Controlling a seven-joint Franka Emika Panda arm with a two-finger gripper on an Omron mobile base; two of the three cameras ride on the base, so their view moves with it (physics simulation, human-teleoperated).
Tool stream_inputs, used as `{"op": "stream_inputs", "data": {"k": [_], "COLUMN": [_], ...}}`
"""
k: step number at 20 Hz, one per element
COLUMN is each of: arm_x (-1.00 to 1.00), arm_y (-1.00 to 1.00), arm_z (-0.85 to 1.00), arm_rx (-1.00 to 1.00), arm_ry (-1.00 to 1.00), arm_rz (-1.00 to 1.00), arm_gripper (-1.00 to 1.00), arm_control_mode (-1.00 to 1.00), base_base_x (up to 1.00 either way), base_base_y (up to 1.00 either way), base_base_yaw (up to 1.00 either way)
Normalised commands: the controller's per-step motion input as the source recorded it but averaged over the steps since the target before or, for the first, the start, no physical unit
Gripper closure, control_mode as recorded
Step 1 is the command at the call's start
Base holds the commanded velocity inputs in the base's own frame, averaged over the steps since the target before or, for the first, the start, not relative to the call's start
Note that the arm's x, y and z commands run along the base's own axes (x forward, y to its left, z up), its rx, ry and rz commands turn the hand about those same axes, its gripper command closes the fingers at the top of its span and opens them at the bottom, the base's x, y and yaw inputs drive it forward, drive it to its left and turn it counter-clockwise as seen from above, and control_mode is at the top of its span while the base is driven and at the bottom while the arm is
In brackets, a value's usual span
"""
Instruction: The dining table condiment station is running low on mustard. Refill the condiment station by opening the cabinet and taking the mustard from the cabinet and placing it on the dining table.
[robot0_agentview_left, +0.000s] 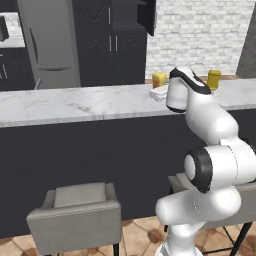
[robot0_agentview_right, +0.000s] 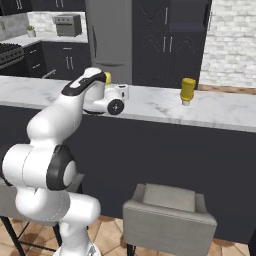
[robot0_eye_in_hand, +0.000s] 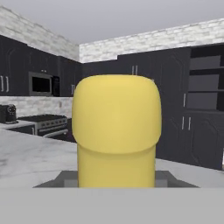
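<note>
a white robot arm reaches over the dining table (robot0_agentview_left: 75, 102), a long marble-topped counter with a dark front and grey stools (robot0_agentview_left: 75, 217) along it. the gripper (robot0_agentview_left: 159, 93) sits low over the marble at about one o'clock in the left base view, and at about eleven o'clock in the right base view. the mustard (robot0_eye_in_hand: 116, 131), a bright yellow bottle with a rounded cap, stands upright between the fingers, close to the hand camera, its base hidden at six o'clock. the jaws are narrowed around it, so the gripper appears to be holding the mustard; whether the bottle rests on the marble cannot be told. in the left base view the mustard's top shows just above the gripper. a second, duller yellow bottle (robot0_agentview_right: 188, 91) stands on the table well apart, at about two o'clock in the right base view. behind the table, the black cabinet (robot0_agentview_right: 170, 42) has an upper door swung open, beside a grey refrigerator (robot0_agentview_right: 109, 35).
</note>
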Motion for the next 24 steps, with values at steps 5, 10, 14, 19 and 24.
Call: {"op": "stream_inputs", "data": {"k": [5, 10, 14, 19, 24], "arm_x": [0.00, 0.00, 0.06, 0.22, 0.29], "arm_y": [0.00, 0.00, -0.04, -0.05, -0.01], "arm_z": [-0.20, -0.29, -0.19, -0.11, -0.01], "arm_rx": [0.00, 0.00, 0.00, 0.00, 0.00], "arm_ry": [0.00, 0.00, 0.00, 0.00, 0.00], "arm_rz": [0.00, 0.00, 0.00, 0.00, 0.00], "arm_gripper": [1.00, 1.00, 1.00, 1.00, 1.00], "arm_control_mode": [-1.00, -1.00, -1.00, -1.00, -1.00], "base_base_x": [0.00, 0.00, 0.00, 0.00, 0.00], "base_base_y": [0.00, 0.00, 0.00, 0.00, 0.00], "base_base_yaw": [0.00, 0.00, 0.00, 0.00, 0.00]}}
